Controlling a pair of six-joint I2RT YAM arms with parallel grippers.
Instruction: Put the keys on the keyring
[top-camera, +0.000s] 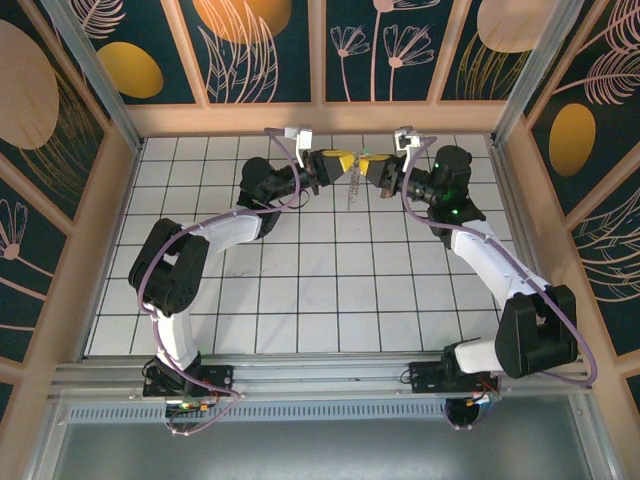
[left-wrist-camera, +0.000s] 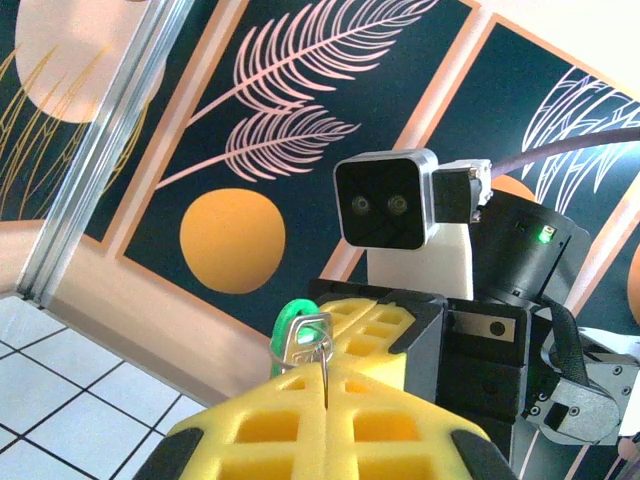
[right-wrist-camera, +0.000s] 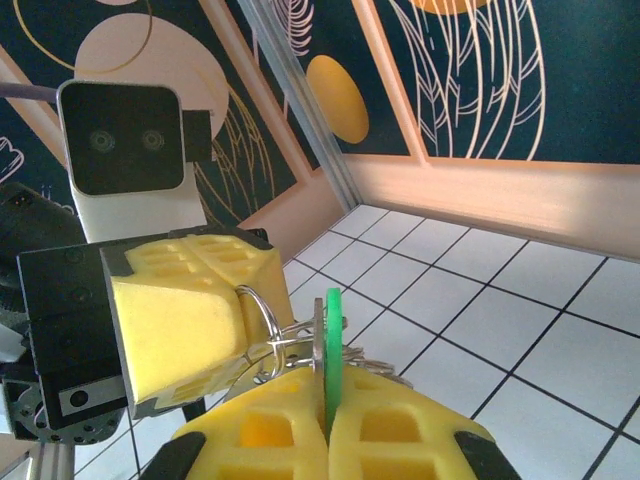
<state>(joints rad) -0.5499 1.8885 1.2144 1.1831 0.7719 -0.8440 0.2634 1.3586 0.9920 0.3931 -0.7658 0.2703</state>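
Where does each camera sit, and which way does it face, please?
Top external: above and behind the bases, looking down on the tiled table; both arms show, left end effector facing right end effector.
Left wrist: on the left arm, facing the right arm; own yellow fingers at bottom.
Right wrist: on the right arm, facing the left arm; own fingers clamp the green key.
Shared: both wrist views show that key.

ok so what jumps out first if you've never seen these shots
The left gripper and right gripper, both with bright yellow foam pads, meet tip to tip above the far middle of the white tiled table. The right one is shut on a small key with a bright green plastic head. The left one pinches a thin silvery metal ring, with a small silver key right beside the green head.
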